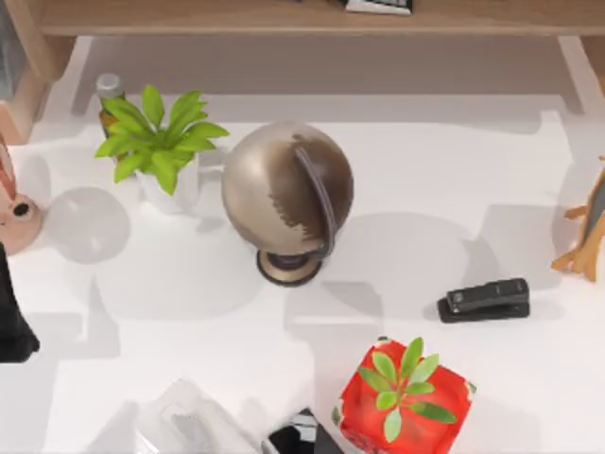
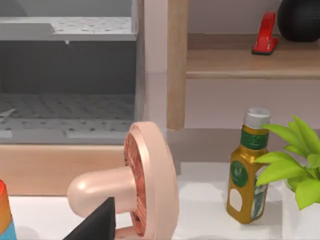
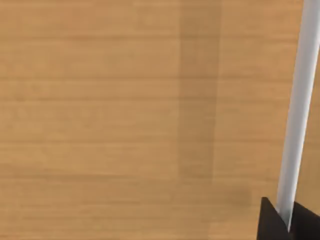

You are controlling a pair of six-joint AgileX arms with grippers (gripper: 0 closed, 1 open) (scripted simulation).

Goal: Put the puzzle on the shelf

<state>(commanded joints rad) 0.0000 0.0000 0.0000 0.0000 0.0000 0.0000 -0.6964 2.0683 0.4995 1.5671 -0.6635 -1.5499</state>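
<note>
**Right arm off the table, puzzle unaccounted for**

The right gripper [image 3: 288, 223] hangs above light-brown wood grain, most likely the floor off the table; so I judge this not yet the placing step. It holds no puzzle; whether it is wide or narrow, I cannot tell; nor where the puzzle lies. Next it would need to reach for the puzzle and grasp it. The shelf looks long, flat and straight-edged. The left gripper [image 2: 97, 223] idles far left of the globe, its grip unclear.
</note>
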